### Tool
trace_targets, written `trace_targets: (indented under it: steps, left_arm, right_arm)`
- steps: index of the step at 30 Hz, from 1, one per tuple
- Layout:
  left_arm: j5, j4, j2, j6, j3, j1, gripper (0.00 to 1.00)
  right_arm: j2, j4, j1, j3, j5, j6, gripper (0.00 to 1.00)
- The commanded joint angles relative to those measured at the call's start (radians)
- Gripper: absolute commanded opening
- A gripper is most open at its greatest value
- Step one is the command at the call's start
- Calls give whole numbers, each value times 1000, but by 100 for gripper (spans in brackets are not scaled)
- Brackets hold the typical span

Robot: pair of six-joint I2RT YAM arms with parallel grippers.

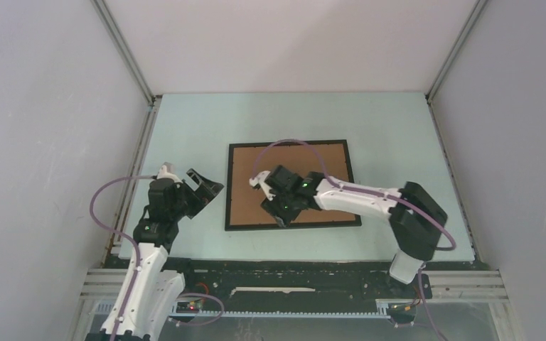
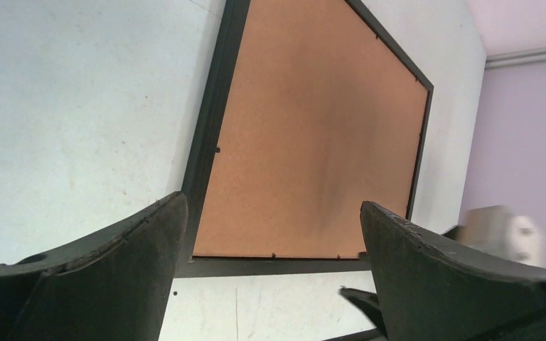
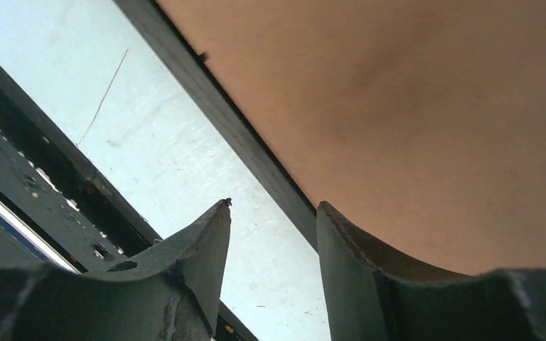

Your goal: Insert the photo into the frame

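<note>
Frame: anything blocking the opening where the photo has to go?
Yes. The brown backing board fills the whole opening of the frame, edge to edge. No photo is in view. The right gripper is over the frame's near edge.

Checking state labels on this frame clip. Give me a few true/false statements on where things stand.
1. The frame lies flat on the table. True.
2. The frame holds a white sheet. False: a brown board fills it.
3. The left gripper is open, off the frame's left side. True.
4. The right gripper hangs over the frame's far edge. False: it is at the near edge, jaws apart.
</note>
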Motion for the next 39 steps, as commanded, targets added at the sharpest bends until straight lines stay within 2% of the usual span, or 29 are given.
trace_targets:
  steps: [1,8,11,16,26,31,35,39]
  left_arm:
    - [-65,-182,-26,12,100,16,100]
    - [-183,-282,-39,-15,119,24,100]
    - [-207,-282,-63,-40,102,25,100]
    - [-214,-282,-44,-29,104,25,100]
    - [-172,-221,11,-6,66,25,99]
    - [-160,-197,34,-15,44,25,100]
    - [-131,-177,60,-52,20,26,100]
    - [-47,-131,113,-96,-5,43,100]
  right_arm:
    - [117,-116,67,134,13,-104,56]
    - [271,-221,161,278,98,-136,50]
    - [299,-240,173,298,103,-139,46]
    - [318,-232,178,293,141,-145,46]
    - [367,-207,181,279,228,-165,47]
    - [378,-188,178,268,220,-176,46]
    - [378,-123,179,226,246,-188,34]
    - [361,-50,179,189,241,-226,31]
